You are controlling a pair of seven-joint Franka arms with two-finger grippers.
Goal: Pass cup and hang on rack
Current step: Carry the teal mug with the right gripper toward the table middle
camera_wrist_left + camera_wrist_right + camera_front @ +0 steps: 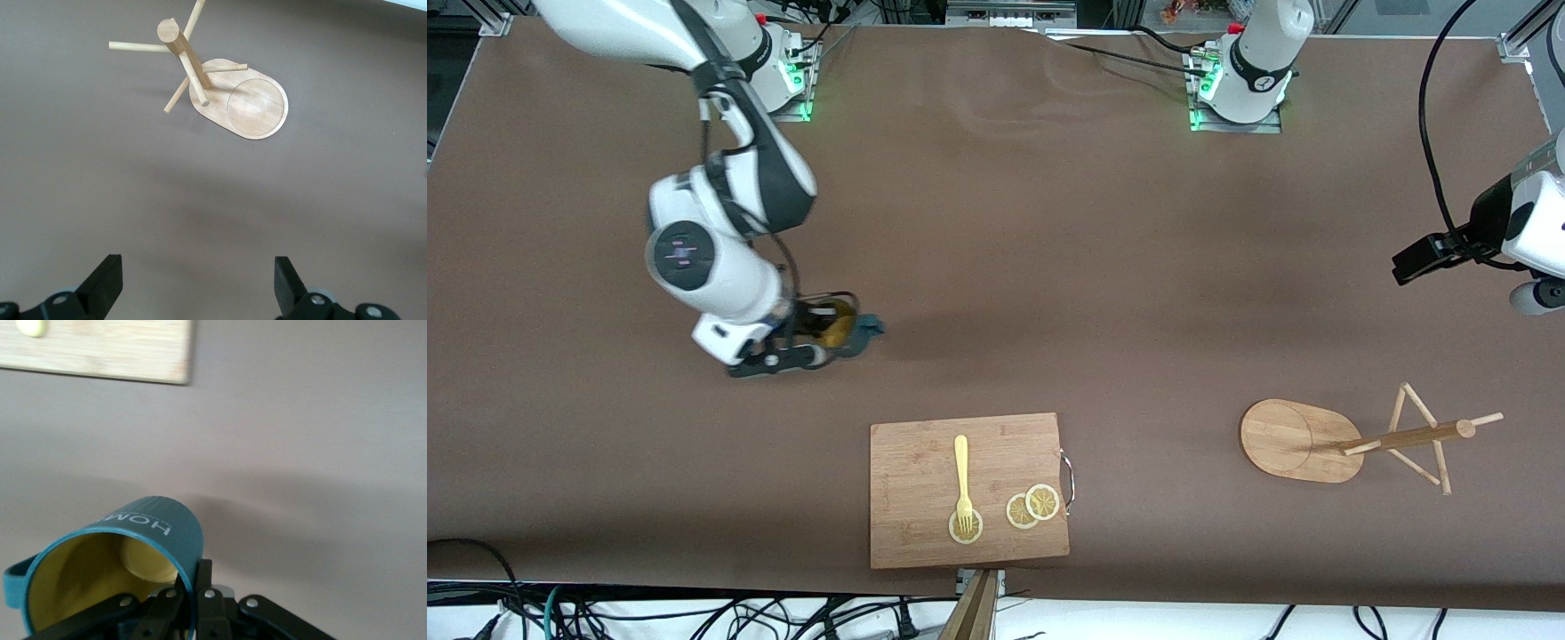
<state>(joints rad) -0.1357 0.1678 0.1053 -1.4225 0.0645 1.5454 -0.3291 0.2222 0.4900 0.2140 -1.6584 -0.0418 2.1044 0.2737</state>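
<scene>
Cup (pixel 127 553) pinched at rim by right claw (pixel 796 342), tilted off bench for handover; left claw (pixel 197 293) wide, waiting w/ rack (pixel 220 93) in sight.

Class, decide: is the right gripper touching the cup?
Touching. The right wrist view shows the right gripper shut on the rim of the cup, one finger inside, one outside.

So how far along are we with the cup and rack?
Done: the right gripper is shut on the cup rim, toward the right arm's end of the table. In hand: carrying it for the pass. Left: the left gripper waits open above the table near the rack, whose pegs hold nothing.
</scene>
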